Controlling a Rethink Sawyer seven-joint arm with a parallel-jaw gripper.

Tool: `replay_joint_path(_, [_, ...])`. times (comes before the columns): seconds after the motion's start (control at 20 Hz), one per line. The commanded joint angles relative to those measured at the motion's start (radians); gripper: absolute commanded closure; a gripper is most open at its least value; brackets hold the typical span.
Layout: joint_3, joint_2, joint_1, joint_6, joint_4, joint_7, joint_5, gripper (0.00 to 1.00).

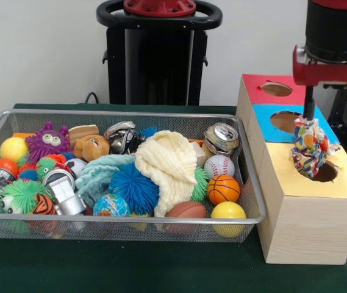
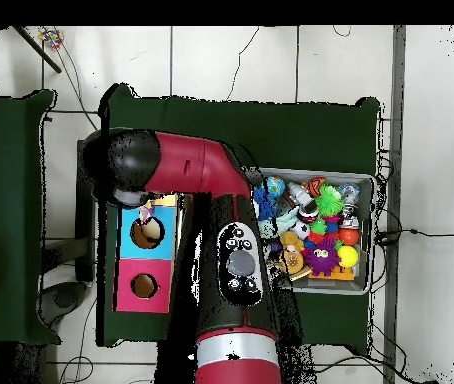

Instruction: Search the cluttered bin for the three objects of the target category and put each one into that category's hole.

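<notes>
Over the yellow hole (image 1: 325,173) of the wooden box (image 1: 301,226), at the right of the wire bin (image 1: 249,183), the gripper (image 1: 309,122) is closed on a colourful cloth (image 1: 308,148), whose lower end hangs into the hole.

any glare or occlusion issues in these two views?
Front view: even lighting, a small highlight on the crushed can; the gripper is cropped at the top edge, its fingers partly hidden behind the patterned cloth over the yellow hole. Overhead view: the arm covers that hole and part of the bin.
</notes>
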Motion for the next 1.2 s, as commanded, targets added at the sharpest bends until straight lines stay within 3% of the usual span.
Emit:
replay_joint_path(0.05, [0.063,-0.042,-0.021,0.124,0.005,0.068,0.010,0.00])
replay_joint_path(0.1, [0.058,-0.043,-0.019,0.117,0.006,0.072,0.004,1.00])
replay_joint_path(0.7, [0.005,-0.022,0.008,-0.021,0.003,0.103,-0.062,1.00])
replay_joint_path(1.2, [-0.022,0.008,0.016,-0.064,0.000,0.111,-0.111,1.00])
